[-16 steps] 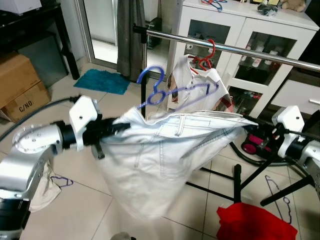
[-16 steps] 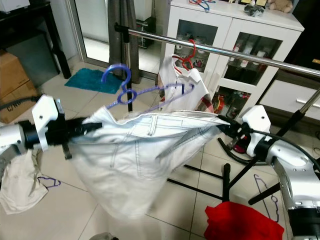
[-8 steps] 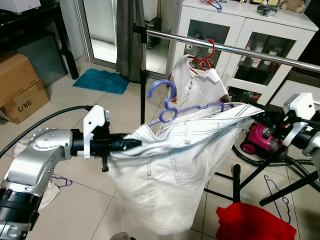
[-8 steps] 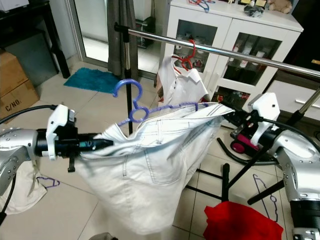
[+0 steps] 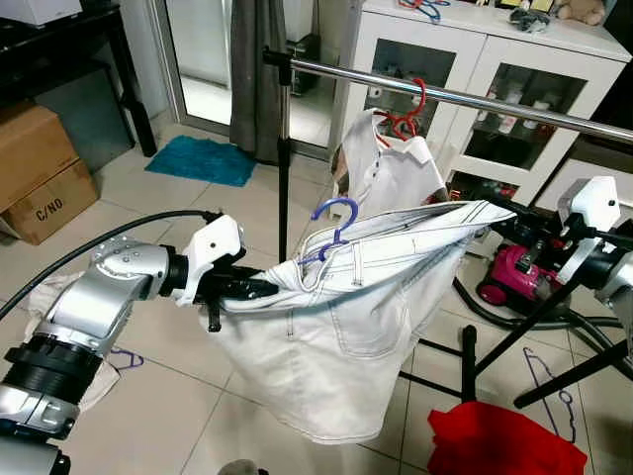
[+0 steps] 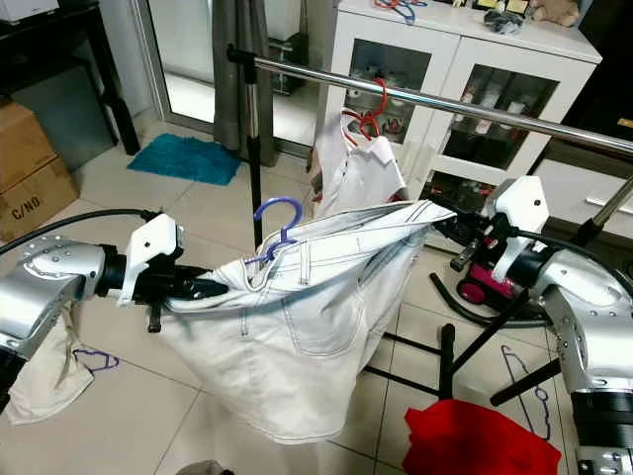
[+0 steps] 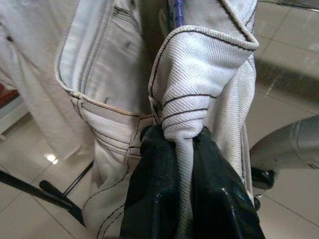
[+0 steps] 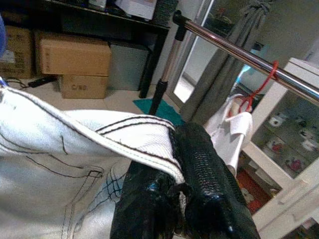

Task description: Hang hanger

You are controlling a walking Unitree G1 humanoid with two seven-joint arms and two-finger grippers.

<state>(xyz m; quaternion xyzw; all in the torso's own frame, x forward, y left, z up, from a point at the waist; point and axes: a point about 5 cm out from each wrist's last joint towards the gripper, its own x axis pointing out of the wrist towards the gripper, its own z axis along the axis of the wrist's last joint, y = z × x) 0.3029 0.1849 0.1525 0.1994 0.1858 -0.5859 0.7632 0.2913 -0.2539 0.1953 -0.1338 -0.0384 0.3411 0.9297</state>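
Blue hanger (image 5: 331, 226) (hook up) inside stretched white jeans (image 5: 346, 327).

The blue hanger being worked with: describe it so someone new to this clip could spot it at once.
Find the long steel clothes rail crossing the room, then the white jeans stretched below it between the left gripper and the right gripper. The blue hanger pokes its hook up from the waistband. The red hanger already hangs on the rail, carrying a white shirt.
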